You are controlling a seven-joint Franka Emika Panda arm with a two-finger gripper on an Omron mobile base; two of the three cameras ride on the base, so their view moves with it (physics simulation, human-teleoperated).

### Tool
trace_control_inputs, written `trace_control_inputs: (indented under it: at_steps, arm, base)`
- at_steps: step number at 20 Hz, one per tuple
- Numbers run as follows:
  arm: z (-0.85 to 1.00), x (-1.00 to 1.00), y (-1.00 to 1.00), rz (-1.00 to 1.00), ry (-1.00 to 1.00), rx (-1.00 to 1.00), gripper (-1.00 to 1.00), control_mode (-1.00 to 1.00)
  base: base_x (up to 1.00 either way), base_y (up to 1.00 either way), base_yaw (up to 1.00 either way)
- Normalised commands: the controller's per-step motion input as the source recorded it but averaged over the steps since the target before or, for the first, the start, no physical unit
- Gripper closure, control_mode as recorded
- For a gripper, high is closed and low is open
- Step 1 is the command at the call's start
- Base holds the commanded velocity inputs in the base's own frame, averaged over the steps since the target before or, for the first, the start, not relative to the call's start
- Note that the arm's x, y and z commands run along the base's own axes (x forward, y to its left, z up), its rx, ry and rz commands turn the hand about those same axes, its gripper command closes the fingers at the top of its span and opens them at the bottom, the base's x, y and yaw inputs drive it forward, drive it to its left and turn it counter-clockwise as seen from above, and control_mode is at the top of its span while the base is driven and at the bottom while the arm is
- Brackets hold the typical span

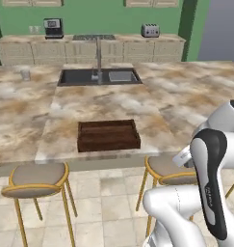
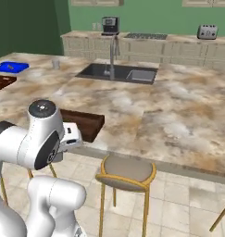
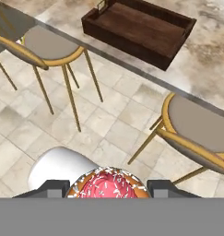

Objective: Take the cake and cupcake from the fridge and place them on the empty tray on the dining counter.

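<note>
- Between our gripper's (image 3: 105, 188) fingertips (image 3: 49, 188), we pinched the cupcake (image 3: 108, 185): round, pink frosting, white sprinkles, tan rim.
- On the dining counter (image 1: 186, 103), the tray (image 1: 108, 135) lay lengthwise along the edge.

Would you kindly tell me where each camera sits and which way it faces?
Left base view: behind the arm's left, facing forward and down at the tray on the dining counter; white arm lower right.
Right base view: behind its right, same tray and counter; arm lower left.
Hand view: on the hand, looking down at stools and tray; the tool holds the cupcake.
</note>
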Motion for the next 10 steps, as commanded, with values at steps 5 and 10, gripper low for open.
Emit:
trace_control_inputs:
  at_steps: [5, 10]
  arm:
    - [0.00, 0.00, 0.00, 0.00, 0.00, 0.00, 1.00, 1.00]
    - [0.00, 0.00, 0.00, 0.00, 0.00, 0.00, 1.00, 1.00]
  base:
    - [0.80, 1.00, -0.57]
    - [0.91, 0.87, -0.38]
